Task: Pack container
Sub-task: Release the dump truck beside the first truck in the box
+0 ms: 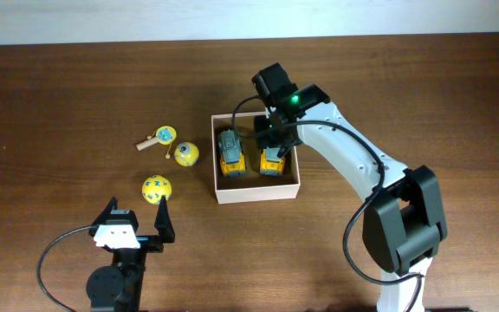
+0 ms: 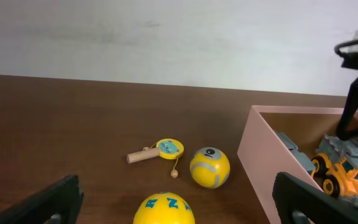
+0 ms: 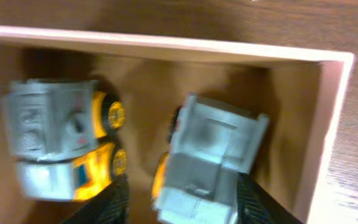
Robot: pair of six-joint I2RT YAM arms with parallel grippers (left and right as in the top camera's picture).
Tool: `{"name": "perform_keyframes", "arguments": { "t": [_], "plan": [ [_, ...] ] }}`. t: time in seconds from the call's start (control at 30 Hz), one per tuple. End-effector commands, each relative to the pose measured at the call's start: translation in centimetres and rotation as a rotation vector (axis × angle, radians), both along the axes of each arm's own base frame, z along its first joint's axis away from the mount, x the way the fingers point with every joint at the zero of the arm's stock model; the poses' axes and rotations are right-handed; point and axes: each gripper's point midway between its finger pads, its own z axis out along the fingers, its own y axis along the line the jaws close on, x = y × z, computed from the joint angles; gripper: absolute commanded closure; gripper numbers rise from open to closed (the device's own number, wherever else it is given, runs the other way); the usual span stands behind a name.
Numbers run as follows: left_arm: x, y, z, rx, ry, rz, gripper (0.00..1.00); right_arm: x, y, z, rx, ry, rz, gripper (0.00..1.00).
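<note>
The container (image 1: 258, 194) is a square white box with a tan inside at the table's middle; it also shows in the left wrist view (image 2: 260, 155) and the right wrist view (image 3: 166, 43). Two grey-and-yellow toy trucks lie in it, the left one (image 1: 230, 152) (image 3: 61, 143) and the right one (image 1: 273, 159) (image 3: 213, 155). My right gripper (image 1: 275, 130) (image 3: 179, 205) is open inside the box, its fingers on either side of the right truck. My left gripper (image 1: 137, 221) (image 2: 176, 202) is open and empty, just before a yellow ball with blue letters (image 1: 156, 189) (image 2: 165, 210).
A yellow ball with grey stripes (image 1: 186, 154) (image 2: 209, 167) and a small yellow drum toy on a wooden stick (image 1: 161, 137) (image 2: 165, 149) lie on the wooden table left of the box. The right arm reaches over the box's right back corner.
</note>
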Motion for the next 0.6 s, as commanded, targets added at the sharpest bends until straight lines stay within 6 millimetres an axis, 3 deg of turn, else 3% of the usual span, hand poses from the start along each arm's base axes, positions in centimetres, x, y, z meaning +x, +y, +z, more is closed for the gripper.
{"name": "perform_keyframes", "arguments": {
  "t": [0.0,0.1,0.23,0.57],
  "plan": [
    [0.0,-0.1,-0.1,0.018,-0.003,-0.007,0.01,-0.7,3.3,5.0,0.101,-0.073,0.143,0.56],
    [0.0,-0.1,-0.1,0.018,-0.003,-0.007,0.01,-1.8,4.7,5.3,0.111,-0.067,0.215,0.68],
    [0.0,-0.1,-0.1,0.018,-0.003,-0.007,0.01,-2.9,5.7,4.2,0.068,-0.053,0.249,0.88],
    [0.0,-0.1,-0.1,0.018,-0.003,-0.007,0.01,-2.9,5.9,0.9,0.01,-0.005,0.241,0.88]
  ]
}}
